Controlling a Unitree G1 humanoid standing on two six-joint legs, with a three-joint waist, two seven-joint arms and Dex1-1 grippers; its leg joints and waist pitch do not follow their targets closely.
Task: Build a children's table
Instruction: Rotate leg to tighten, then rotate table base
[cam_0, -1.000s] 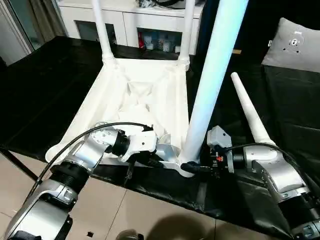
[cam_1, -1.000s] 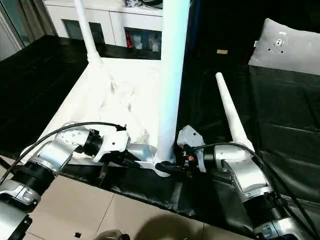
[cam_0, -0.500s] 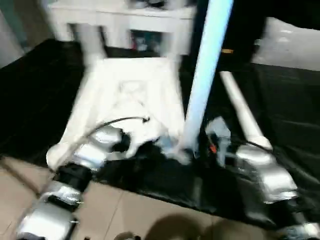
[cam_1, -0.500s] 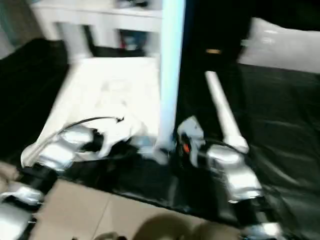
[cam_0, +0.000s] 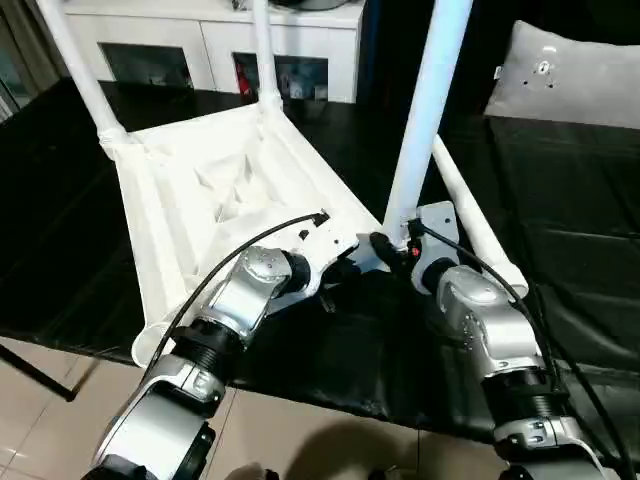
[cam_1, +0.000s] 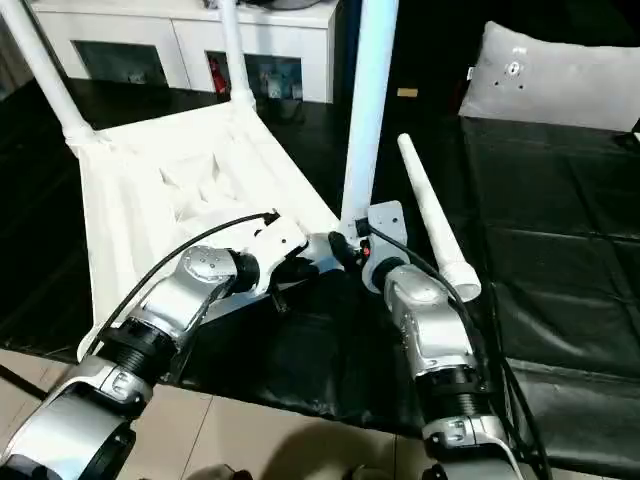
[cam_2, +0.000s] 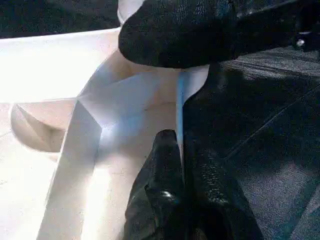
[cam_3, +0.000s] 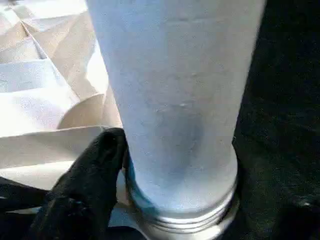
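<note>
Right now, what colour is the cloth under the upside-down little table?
Black; the cloth under the white table top shows best in the left eye view.

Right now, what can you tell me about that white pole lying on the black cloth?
The loose leg is a long, round, smooth white plastic piece, tapering from a narrow tip to a wide collared end. It lies flat on the black cloth, narrow tip pointing away from the robot, beside the upturned tabletop, not yet fitted, with no gripper on it.

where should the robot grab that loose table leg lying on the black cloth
Probably mid-shaft on the loose leg. It lies flat on the black cloth, apart from the table top, thin tip away and wide end near the robot. Come from above with the fingers across its round shaft; the right end effector is nearest.
</note>
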